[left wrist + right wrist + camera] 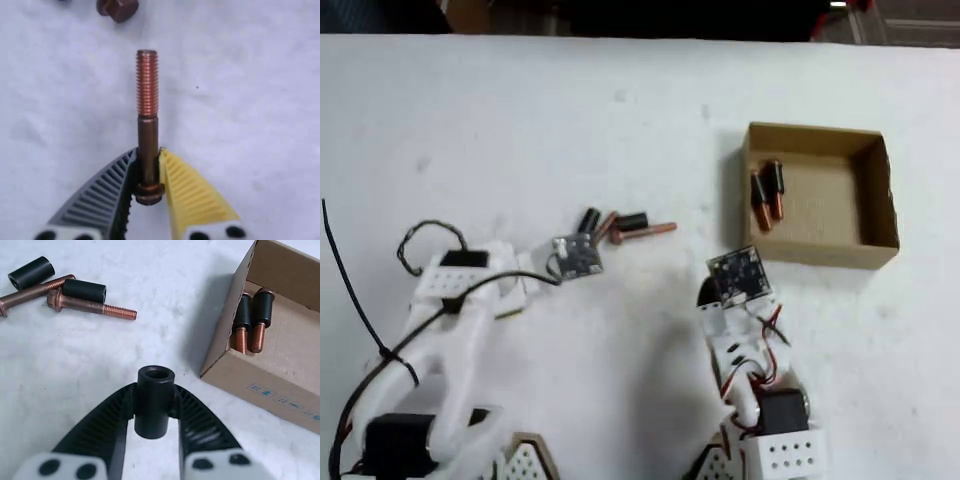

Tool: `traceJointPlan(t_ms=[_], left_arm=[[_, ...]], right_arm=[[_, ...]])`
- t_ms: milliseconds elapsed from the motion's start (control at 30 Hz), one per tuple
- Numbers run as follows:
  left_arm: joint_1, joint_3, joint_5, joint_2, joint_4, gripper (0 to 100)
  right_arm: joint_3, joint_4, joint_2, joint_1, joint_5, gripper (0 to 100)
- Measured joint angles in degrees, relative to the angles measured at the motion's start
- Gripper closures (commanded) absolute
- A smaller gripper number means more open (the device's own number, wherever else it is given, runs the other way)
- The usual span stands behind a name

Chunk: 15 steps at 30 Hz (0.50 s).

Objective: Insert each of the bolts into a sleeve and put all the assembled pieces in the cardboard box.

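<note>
Now, sleeve [154, 402] pinched between right gripper [154, 396] fingers [105, 427], bolt [147, 100] clamped near its head between left gripper [148, 162] fingers [100, 195].

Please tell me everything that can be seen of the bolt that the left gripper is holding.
The bolt looks like copper-coloured metal. It has a flanged head, a smooth shank and a threaded end, and nothing is slid over it. The left gripper is shut on it: the grey and yellow jaws press the shank next to the head, and the thread points straight away from them. Whether it rests on the white table or hangs above it cannot be told.
</note>
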Motion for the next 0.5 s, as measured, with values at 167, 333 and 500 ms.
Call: traceJointPlan(t_ms=[167,333,500], left_arm=[[0.0,0.0,0.0,0.0,0.0,98],[0.0,2.8,-0.2,-0.1,-1.8,98],[0.0,5.6,-0.2,-0.2,-6.9,98]], right_arm=[[0.0,0.0,0.0,0.0,0.0,98.1],[0.0,0.0,0.0,0.0,0.0,98.1],[0.0,0.0,0.0,0.0,0.0,98.1]])
